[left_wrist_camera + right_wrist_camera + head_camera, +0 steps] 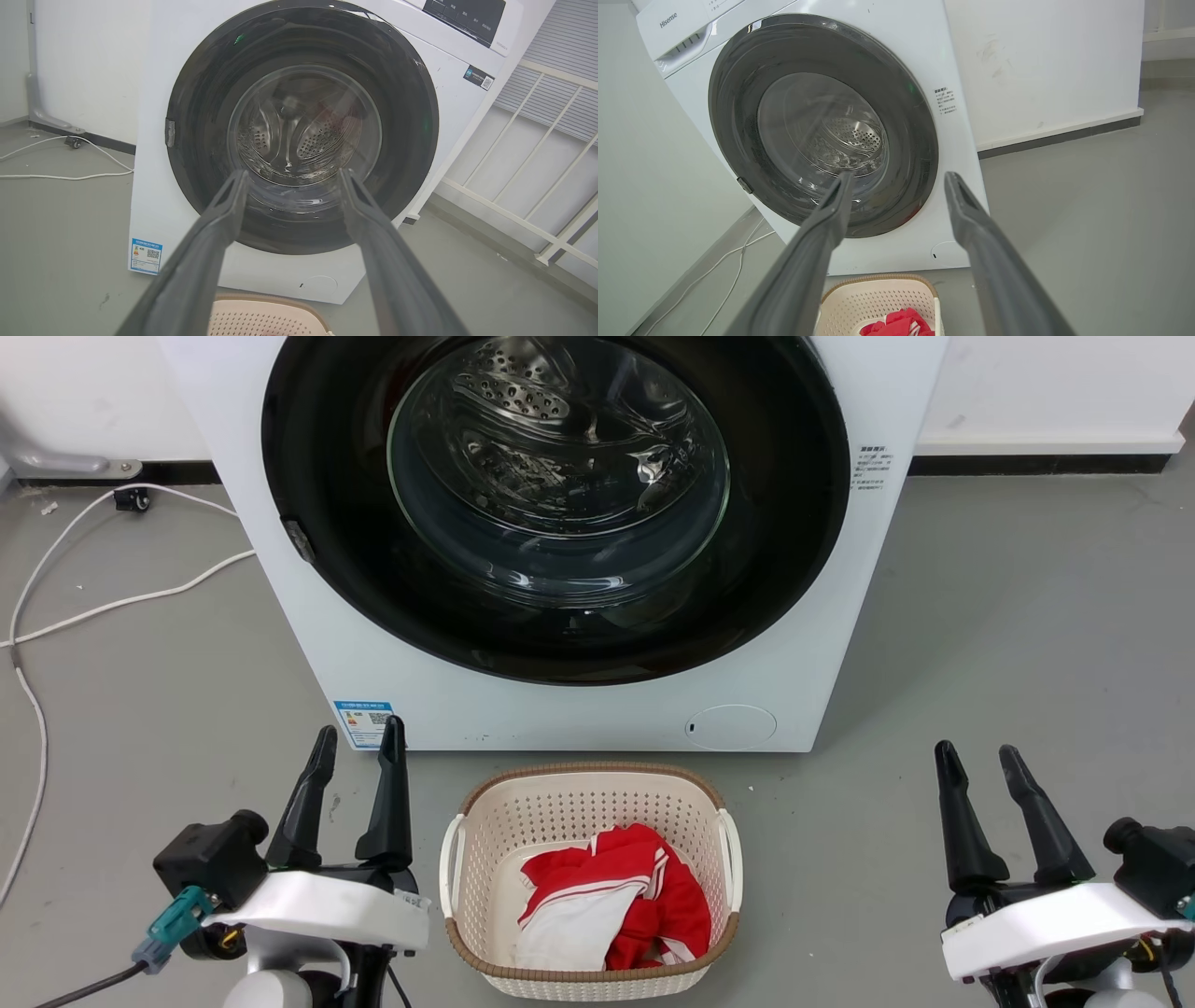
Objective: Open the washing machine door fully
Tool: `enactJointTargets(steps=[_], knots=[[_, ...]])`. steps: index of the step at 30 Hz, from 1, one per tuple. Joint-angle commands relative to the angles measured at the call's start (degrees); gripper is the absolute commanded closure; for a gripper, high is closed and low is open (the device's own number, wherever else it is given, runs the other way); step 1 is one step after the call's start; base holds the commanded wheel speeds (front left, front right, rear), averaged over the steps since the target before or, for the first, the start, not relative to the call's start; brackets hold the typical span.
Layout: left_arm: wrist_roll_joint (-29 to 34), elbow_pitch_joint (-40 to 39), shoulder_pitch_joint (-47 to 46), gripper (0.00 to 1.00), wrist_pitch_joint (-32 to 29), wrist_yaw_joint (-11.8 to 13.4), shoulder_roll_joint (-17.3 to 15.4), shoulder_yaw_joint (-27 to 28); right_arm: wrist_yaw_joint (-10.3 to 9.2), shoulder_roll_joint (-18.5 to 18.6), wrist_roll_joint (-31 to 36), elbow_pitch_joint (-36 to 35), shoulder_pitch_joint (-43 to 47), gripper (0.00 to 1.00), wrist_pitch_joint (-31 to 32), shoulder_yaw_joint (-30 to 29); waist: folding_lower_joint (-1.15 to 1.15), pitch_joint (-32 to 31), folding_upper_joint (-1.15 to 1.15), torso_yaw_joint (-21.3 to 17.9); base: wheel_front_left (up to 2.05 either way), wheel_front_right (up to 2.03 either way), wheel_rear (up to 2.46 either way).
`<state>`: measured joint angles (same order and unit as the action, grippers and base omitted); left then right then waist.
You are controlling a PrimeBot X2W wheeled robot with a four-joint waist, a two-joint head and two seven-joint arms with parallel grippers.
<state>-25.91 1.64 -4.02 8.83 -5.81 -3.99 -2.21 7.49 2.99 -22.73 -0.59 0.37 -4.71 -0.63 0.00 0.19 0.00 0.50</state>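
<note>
A: Progress on the door?
B: None that shows; the washing machine door (557,504) sits shut, flush on the front of the washing machine (560,714), far middle of the scene; steel drum (518,390) shows through its glass; the whole job is left, I'd say.
A: Grippers?
B: left gripper (360,728) near left, fingers spread, nothing between them; right gripper (976,749) near right, same, spread and empty; both well apart from the door, touching nothing.
A: So what's left?
B: My guess: reach the small grey catch (299,539) on the door's left edge, pull it loose, swing the door wide; hinge likely on the right, can't see it.
A: Anything in the way?
B: cream laundry basket (593,773) on the floor just in front of the machine, between the two grippers, red and white cloth (621,896) in it; may sit under the door's swing, can't tell.
A: Surface, room?
B: smooth grey floor (980,616); white wall (1027,383) behind, with a dark skirting strip (1027,464); white cable (112,602) trailing on the floor far left; blue label (364,721) low left on the machine's front, round cap (731,726) low right; white barred railing (537,196) to the machine's right in the left wrist view.
</note>
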Motion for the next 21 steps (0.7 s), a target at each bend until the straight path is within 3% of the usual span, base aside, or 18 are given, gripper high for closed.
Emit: enactJointTargets(steps=[1,21], knots=[[1.7,-0.7,-0.3,0.0,0.6,0.3,-0.5,-0.3,0.0,0.0,1.6,-1.1,0.2,0.0,-0.1,0.0,0.0,0.0,0.0,0.0,0.0,0.0,0.0],[11.8,-1.4,0.4,0.0,3.1,3.2,-1.3,-1.6,0.0,-0.1,12.3,-2.6,1.3,0.0,0.2,-0.1,0.0,0.1,0.0,0.1,0.0,0.0,0.0]])
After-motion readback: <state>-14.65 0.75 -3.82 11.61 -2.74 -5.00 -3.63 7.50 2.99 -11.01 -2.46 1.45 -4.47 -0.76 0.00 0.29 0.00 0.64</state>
